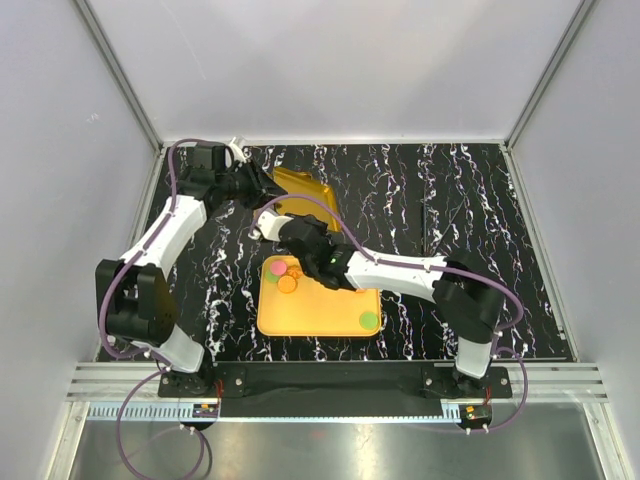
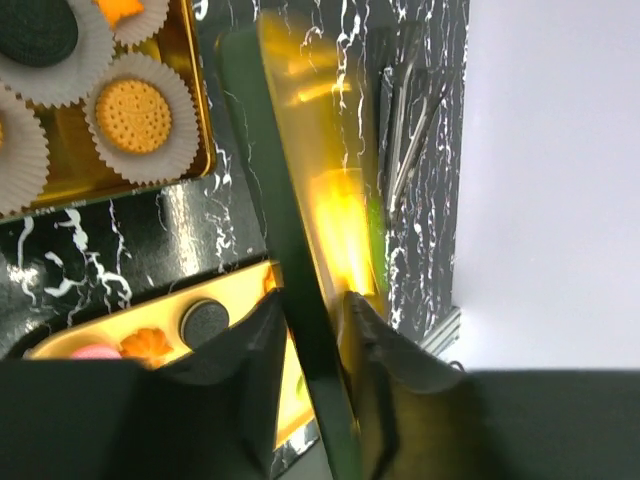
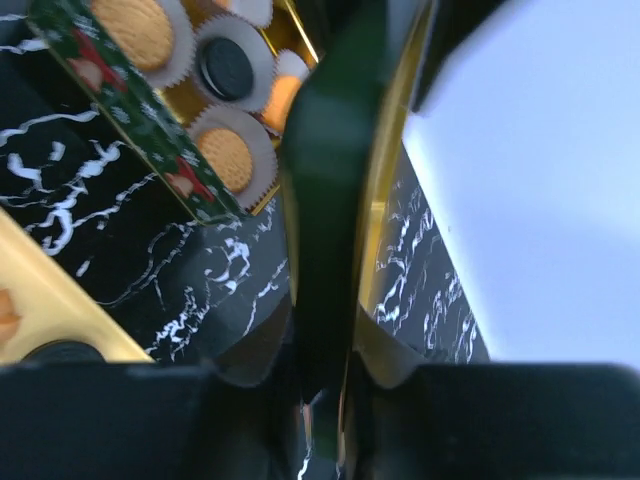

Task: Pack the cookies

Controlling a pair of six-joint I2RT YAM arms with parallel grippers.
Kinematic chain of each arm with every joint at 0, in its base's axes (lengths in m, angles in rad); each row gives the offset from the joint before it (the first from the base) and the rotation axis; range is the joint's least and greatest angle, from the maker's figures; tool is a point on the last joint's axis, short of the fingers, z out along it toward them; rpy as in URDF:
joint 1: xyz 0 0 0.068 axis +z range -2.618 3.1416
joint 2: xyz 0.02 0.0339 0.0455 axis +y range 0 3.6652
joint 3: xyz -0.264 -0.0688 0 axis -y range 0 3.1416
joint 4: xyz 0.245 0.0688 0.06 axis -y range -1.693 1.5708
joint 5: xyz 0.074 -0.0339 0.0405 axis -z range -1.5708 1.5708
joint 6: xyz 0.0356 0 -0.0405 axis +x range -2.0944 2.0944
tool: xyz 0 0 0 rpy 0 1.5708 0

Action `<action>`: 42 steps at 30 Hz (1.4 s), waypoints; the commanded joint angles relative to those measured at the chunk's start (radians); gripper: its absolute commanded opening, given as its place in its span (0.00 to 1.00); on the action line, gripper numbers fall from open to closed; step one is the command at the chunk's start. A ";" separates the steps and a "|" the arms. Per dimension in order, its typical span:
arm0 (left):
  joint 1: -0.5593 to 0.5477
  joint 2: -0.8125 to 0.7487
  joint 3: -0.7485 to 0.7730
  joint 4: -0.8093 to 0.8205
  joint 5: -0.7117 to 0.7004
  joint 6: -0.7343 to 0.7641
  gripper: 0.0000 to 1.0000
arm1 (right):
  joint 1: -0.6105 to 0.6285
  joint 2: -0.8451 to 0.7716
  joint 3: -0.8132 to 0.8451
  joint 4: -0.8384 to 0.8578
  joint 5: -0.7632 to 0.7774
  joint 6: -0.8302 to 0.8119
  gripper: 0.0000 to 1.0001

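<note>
In the gold tin (image 2: 200,120) at the far side of the worktop (image 1: 450,200), some of the cookies (image 2: 133,115) are already sitting in white paper cups (image 2: 170,150). A few more (pink, orange, two green) are loose on the yellow tray (image 1: 310,315) nearer the arm bases. The lid (image 2: 330,220), green outside and gold inside, is up on edge near the tin with both arms on it. The right gripper (image 3: 325,350) is clamped on the green rim. The left gripper (image 2: 310,330) has a finger either side of that same rim, but we can't tell if it's actually squeezing. Our read is that the lid is being passed or parked, not fitted, since cookies are still out on the tray. To do this bit well, we'd make sure one grip is solid before the other lets go. We'd also keep the lid upright so it doesn't swing into the cups, and set it down well clear of both tin and tray.
</note>
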 commanded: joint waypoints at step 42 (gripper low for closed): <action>0.131 0.034 0.082 0.078 -0.422 0.143 0.99 | -0.629 0.637 0.692 0.681 -1.836 2.046 0.00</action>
